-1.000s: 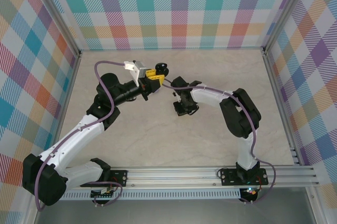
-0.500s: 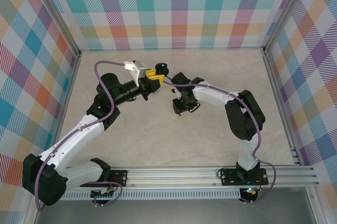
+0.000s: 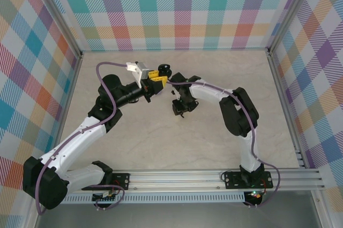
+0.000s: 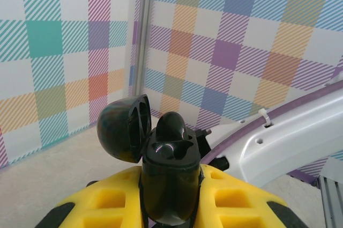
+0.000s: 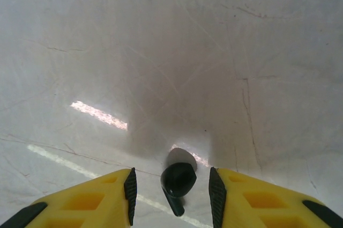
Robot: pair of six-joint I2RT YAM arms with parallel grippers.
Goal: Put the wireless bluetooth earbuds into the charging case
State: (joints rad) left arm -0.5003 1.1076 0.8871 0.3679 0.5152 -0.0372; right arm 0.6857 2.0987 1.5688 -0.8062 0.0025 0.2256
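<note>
Earbud (image 5: 178, 181) on bare tabletop (image 5: 161, 51), gaps to released right jaws — left jaws clenched on case (image 4: 170, 179).

Black earbud (image 5: 178, 181) lies on the table (image 5: 161, 51); black case (image 4: 169, 179) hinged open.

A pale beige, faintly marbled tabletop (image 3: 177, 147) forms the floor of a small booth. Plaid panels in teal, orange, purple and yellow enclose it: a back wall (image 3: 182, 8) at 12 o'clock, a left wall (image 3: 32, 78) at 9 o'clock and a right wall (image 3: 321, 78) at 3 o'clock. Grey aluminium posts (image 3: 53, 13) mark the far corners. A slotted aluminium rail (image 3: 187, 177) spans 6 o'clock. Close up, the scratched surface reflects bright light streaks (image 5: 99, 115).
</note>
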